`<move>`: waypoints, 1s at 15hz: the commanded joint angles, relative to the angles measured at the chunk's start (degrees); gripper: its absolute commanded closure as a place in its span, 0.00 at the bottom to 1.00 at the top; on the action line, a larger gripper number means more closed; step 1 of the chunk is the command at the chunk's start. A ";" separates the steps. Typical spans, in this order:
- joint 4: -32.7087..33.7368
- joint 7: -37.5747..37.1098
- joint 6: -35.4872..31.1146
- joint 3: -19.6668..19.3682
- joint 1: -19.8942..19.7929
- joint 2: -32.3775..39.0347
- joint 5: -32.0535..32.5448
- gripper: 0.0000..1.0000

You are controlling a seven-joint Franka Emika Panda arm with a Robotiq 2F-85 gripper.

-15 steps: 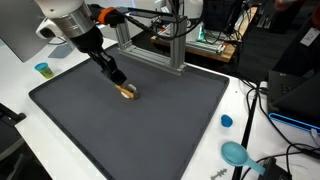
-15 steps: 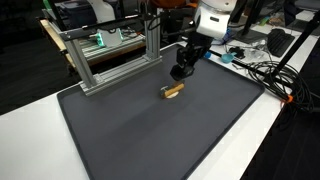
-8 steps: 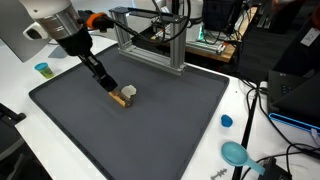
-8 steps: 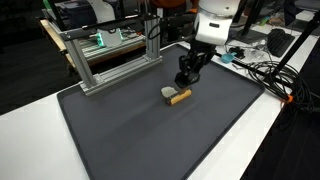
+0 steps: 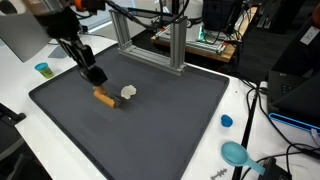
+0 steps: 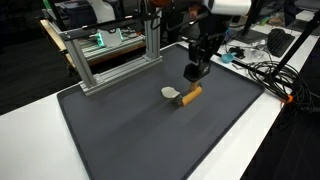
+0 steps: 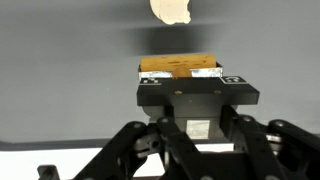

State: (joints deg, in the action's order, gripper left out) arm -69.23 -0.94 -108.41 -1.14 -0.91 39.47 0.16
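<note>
My gripper hangs partly open above the dark grey mat, holding a small wooden block. The block is held up off the mat, with a small cream rounded piece close beside it. The other exterior view shows the gripper with the block and the cream piece. In the wrist view the block is held between my fingers, and the cream piece is beyond it at the frame's edge.
An aluminium frame stands along the mat's far edge. A small cup sits off the mat's corner. A blue cap and a teal scoop lie on the white table. Cables crowd one side.
My gripper has pulled up with the block, away from the cream piece. The block has moved and turned above the mat, apart from the cream piece.
</note>
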 commanded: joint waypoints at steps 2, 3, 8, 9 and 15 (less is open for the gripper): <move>-8.98 11.90 6.86 1.76 0.41 -13.45 2.69 0.79; -10.34 14.43 8.08 2.27 0.39 -15.38 2.86 0.79; -11.12 19.65 10.26 3.31 0.60 -16.74 2.99 0.54; -12.42 21.08 10.52 3.63 0.69 -17.53 3.21 0.54; -18.16 39.60 10.07 4.96 -2.21 -21.63 2.80 0.79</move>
State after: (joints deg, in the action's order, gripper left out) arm -83.75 28.79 -98.47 2.76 -0.52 21.55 3.54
